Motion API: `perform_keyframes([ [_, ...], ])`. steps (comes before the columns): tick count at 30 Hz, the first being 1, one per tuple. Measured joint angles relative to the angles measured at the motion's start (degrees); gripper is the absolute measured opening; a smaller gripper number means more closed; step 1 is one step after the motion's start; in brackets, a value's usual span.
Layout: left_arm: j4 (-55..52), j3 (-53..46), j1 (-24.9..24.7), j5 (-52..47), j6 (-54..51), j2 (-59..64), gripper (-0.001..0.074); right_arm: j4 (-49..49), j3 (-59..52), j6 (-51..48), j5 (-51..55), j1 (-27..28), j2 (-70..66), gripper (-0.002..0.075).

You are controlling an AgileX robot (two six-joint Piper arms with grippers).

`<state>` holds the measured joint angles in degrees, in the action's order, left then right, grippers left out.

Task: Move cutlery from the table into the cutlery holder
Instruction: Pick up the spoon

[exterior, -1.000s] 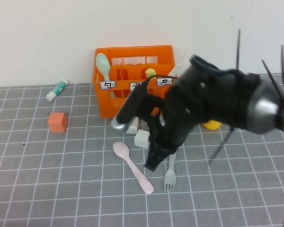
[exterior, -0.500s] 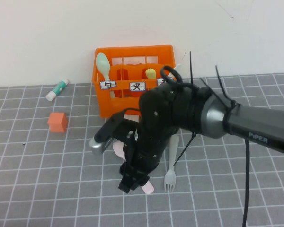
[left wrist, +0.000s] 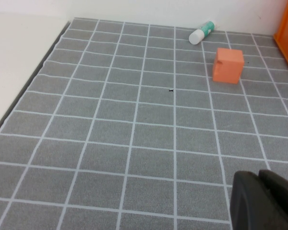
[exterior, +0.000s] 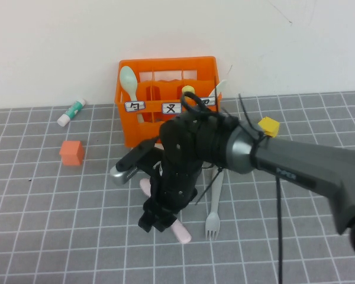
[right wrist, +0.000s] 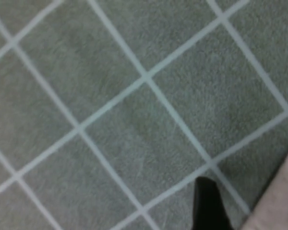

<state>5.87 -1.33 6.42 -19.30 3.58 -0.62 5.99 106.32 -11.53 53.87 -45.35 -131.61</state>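
Orange plastic crate (exterior: 165,77): holds mint-green spoon (exterior: 128,80), by wall.
Pink plastic spoon (exterior: 180,232): flat on grey tiled table (exterior: 59,213), apparently under right gripper (exterior: 157,218).
Right gripper: jaws spread.
Left gripper (left wrist: 265,201): closed, over bare tiles.

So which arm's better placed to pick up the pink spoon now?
Right. The right gripper hangs low over the pink spoon, jaws apparently open. The left gripper is shut and parked far off, well short of the small orange cube.

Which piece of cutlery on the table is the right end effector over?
The pink spoon: the open right end effector hangs right above it, hiding most of it. The grey fork lies clear beside it; the mint-green spoon is in the cutlery holder.
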Motion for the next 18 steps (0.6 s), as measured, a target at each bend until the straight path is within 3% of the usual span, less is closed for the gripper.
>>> perform_keyframes([
  [6,0.0,0.0,0.0,0.0,0.0,0.0,-0.0001,-0.5,6.6,1.4,6.6,0.3,-3.9,0.0334],
  [12,0.0,0.0,0.0,0.0,0.0,0.0,-0.0001,-1.1,8.0,1.5,8.0,0.6,-4.6,0.0153],
  [18,0.0,0.0,0.0,0.0,0.0,0.0,-0.0001,-1.1,4.8,1.6,3.6,0.3,-2.1,0.0155],
])
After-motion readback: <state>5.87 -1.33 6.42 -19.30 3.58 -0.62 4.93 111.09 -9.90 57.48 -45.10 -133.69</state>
